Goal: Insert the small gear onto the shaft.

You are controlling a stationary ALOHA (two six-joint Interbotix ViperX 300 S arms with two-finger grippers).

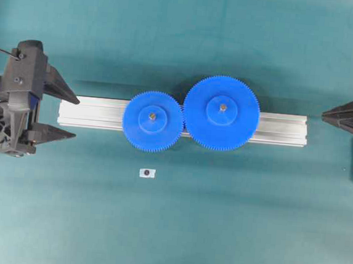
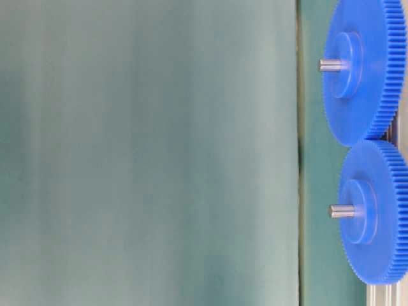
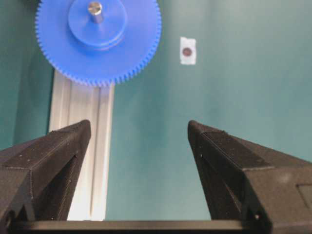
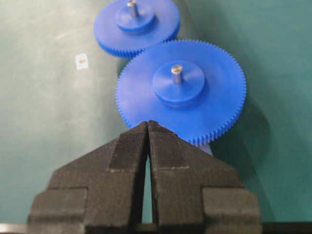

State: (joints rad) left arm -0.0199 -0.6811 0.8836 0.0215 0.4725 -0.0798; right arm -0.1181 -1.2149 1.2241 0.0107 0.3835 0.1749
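Small gear (image 1: 152,121) is already being carried on its shaft (image 1: 152,114) atop the rail (image 1: 91,112), meshing with the large gear (image 1: 221,114), while nothing is being gripped by the wide-open left gripper (image 1: 72,117) or the closed right gripper (image 4: 147,124).

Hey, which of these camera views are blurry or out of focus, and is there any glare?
Table-level view: the left side is one smeared teal blur; only the small gear and larger gear are sharp. Left wrist view: gear soft-edged. Right wrist view: far gear slightly soft. Overhead view: evenly lit, mild shine on the aluminium rail.
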